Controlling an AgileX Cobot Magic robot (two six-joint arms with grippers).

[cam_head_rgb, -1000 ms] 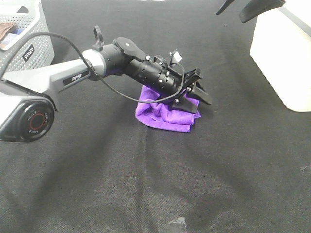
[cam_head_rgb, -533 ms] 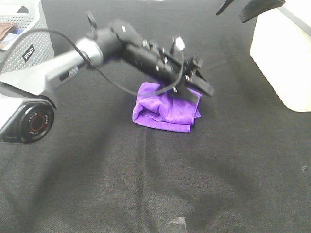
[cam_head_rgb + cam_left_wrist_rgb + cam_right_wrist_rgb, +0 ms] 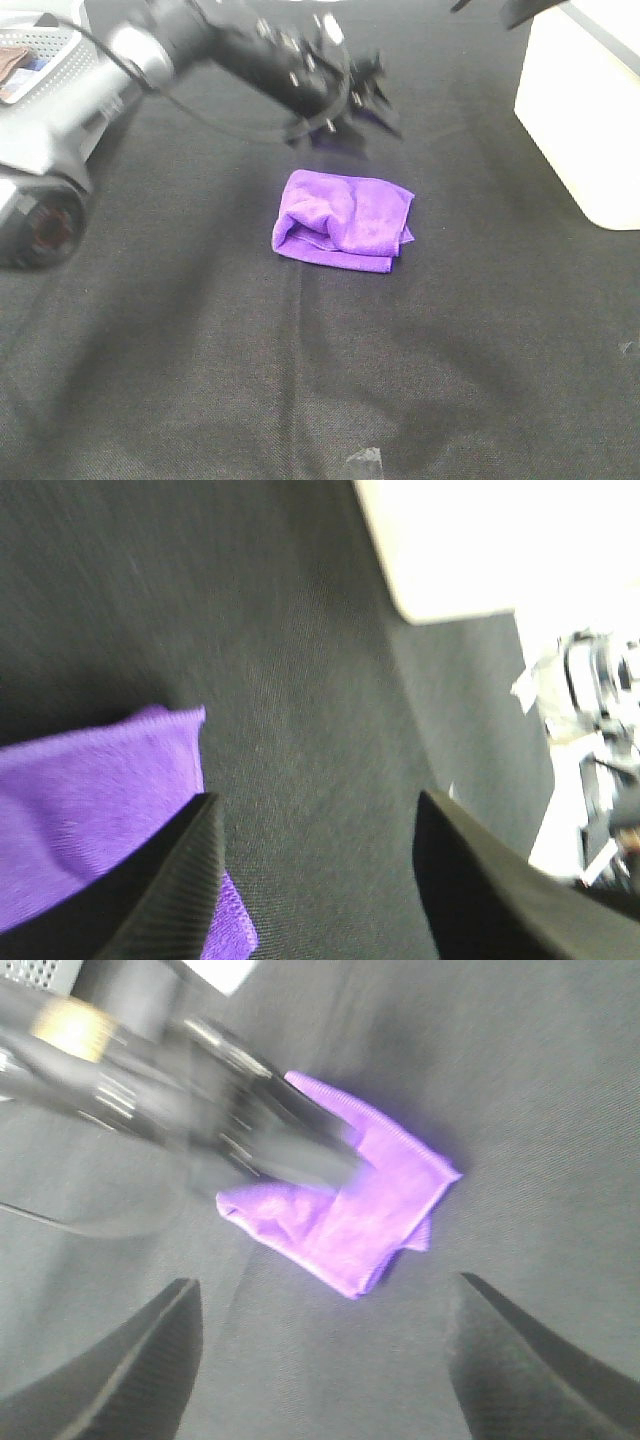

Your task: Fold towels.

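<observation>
Left gripper [image 3: 372, 102]: fingers spread, nothing held, raised above the black table [image 3: 200, 380] just beyond the far edge of the purple towel [image 3: 343, 220]. The towel lies flat in a folded bundle on the near side of that gripper, its long axis running across the table from left to right. Right gripper [image 3: 320, 1350]: also spread and empty, well apart at the far right. In my judgement the left arm is nearer for any further fold.

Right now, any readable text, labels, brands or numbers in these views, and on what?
No legible text in any view.
Left arm joint cap: markings motion-blurred, unreadable.
Purple towel, basket, white box: no print visible.
</observation>
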